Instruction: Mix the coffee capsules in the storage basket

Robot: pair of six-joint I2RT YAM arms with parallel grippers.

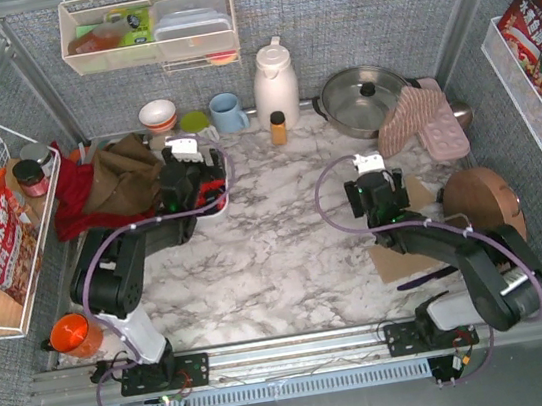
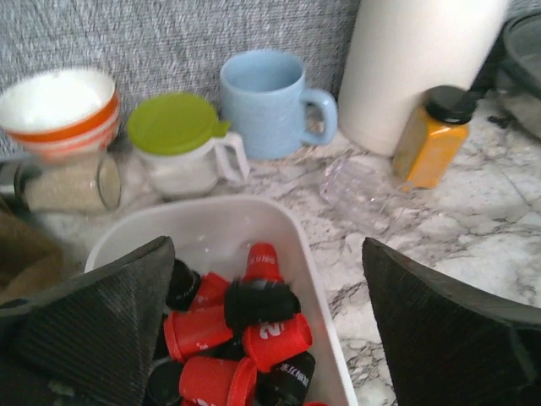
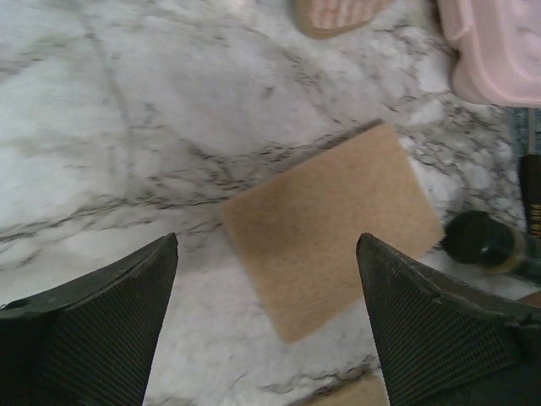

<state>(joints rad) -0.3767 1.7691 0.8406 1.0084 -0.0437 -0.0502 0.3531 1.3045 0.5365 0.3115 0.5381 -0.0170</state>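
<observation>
— Well, what is seen at the left arm [image 1: 118, 265]?
— Its jaws are held wide apart above the storage basket [image 2: 211, 233], and nothing is gripped between them. The basket is set toward the back left of the desk [image 1: 278, 252], with a brown cloth [image 1: 121, 179] heaped just beside it.
— And the coffee capsules [image 2: 270, 334]?
— They are piled inside the basket in 2 colours, red and black jumbled together, some upright and some tipped over.
— What is found behind the basket?
— A red-banded bowl [image 2: 59, 110], a green-lidded cup [image 2: 177, 144], a blue mug [image 2: 266, 101], a white jug [image 2: 423, 68] and an amber bottle [image 2: 431, 135] are lined up along the back wall.
— And the right arm [image 1: 459, 247]?
— Its jaws are likewise spread apart and empty, held over a tan pad [image 3: 330, 228] that is laid flat on the marble. A pink tray [image 3: 499, 51] is seen at the upper right corner of that wrist view.
</observation>
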